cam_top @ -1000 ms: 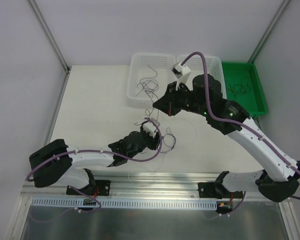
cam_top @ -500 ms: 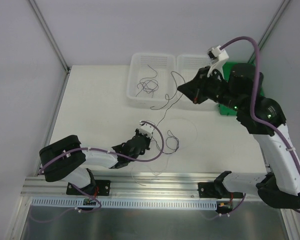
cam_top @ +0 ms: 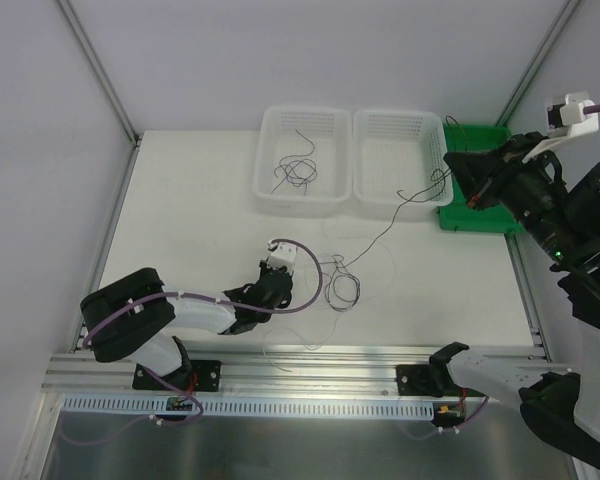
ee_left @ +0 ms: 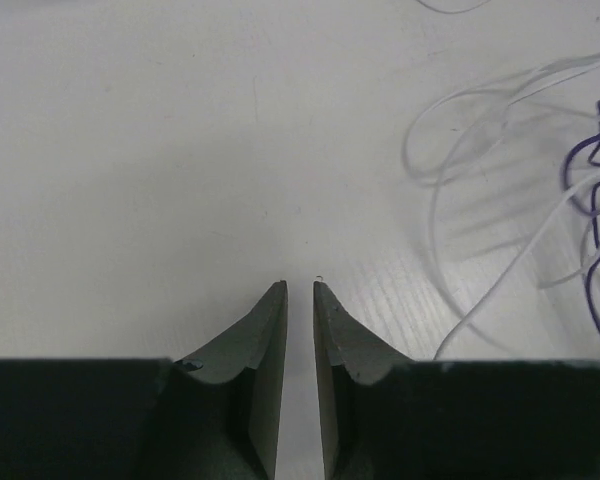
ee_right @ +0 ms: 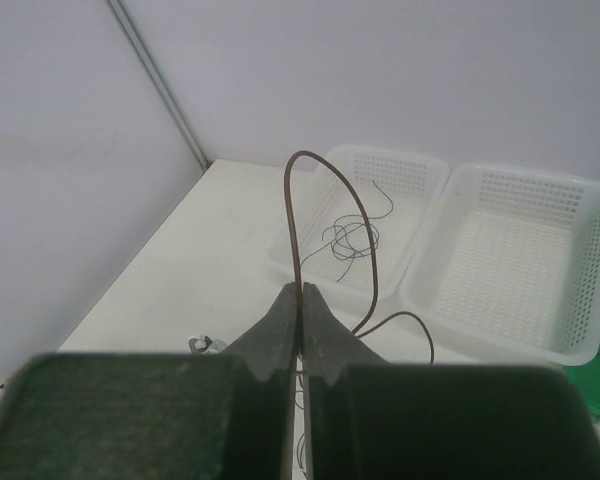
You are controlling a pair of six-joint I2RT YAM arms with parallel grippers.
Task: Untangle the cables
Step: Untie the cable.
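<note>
Standing at the near edge of the worktop, I noted the left claw set low, jaws a slit apart, nothing visible between them. Just to its right lay a tangle of cables. One cable ran from it up to the right claw, which was clamped tight on it, raised near the green tray. More strands lay in the far left basket.
</note>
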